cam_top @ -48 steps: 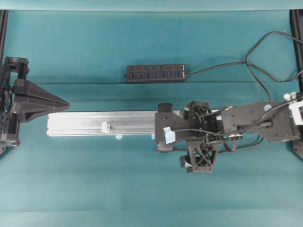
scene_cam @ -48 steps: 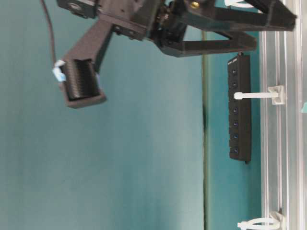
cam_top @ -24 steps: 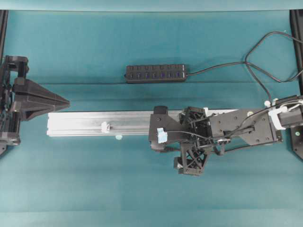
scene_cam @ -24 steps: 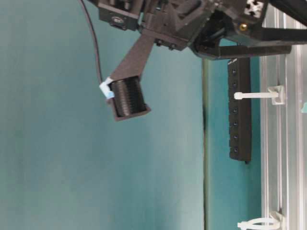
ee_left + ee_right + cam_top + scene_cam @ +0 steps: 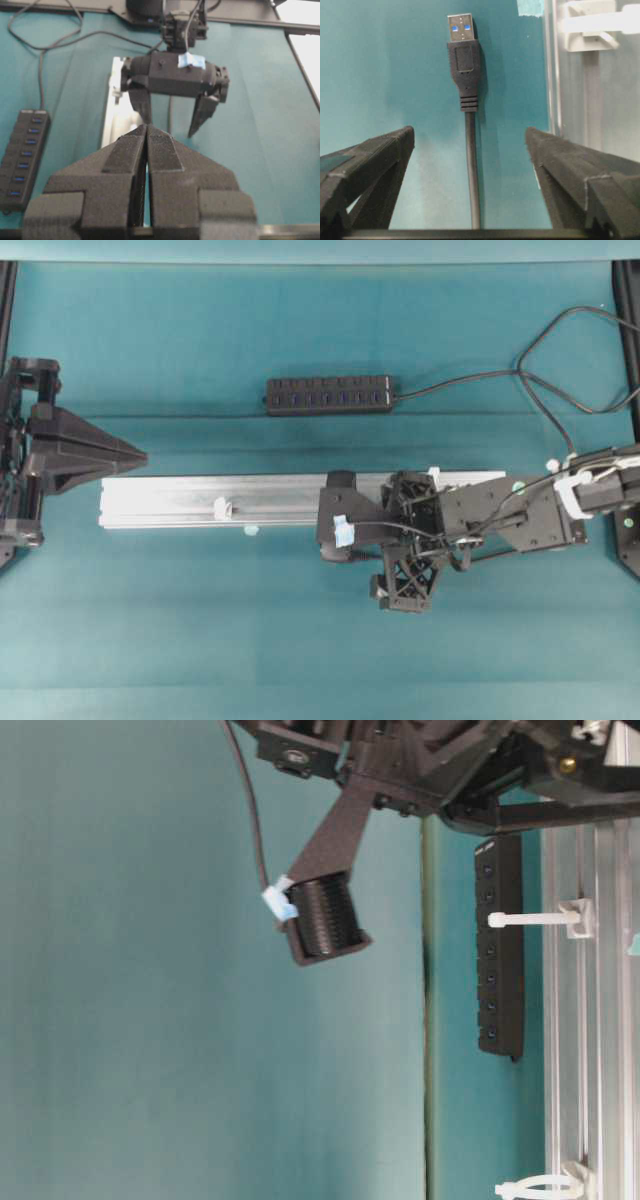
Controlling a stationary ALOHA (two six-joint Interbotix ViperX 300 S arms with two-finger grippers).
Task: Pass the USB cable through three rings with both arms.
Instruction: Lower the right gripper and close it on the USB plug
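The USB cable (image 5: pixel 472 165) lies straight on the teal cloth, its black plug (image 5: pixel 464 60) pointing away in the right wrist view. My right gripper (image 5: pixel 470 142) stands open astride the cable without touching it. From overhead the right gripper (image 5: pixel 324 518) hovers beside the rail and hides the cable. One white ring (image 5: pixel 221 508) stands on the rail's left part, and another ring (image 5: pixel 590 25) shows just right of the plug. Two rings (image 5: pixel 530 918) (image 5: pixel 535 1185) show at table level. My left gripper (image 5: pixel 143 455) is shut and empty, off the rail's left end.
A long silver aluminium rail (image 5: pixel 180 498) runs across the middle of the teal cloth. Behind it lies a black hub strip (image 5: pixel 328 395) with blue sockets, its cord looping to the back right. Small pale blue tabs (image 5: pixel 250 530) sit along the rail's front edge.
The right gripper has come down toward the cloth, still open. The left arm has not moved.
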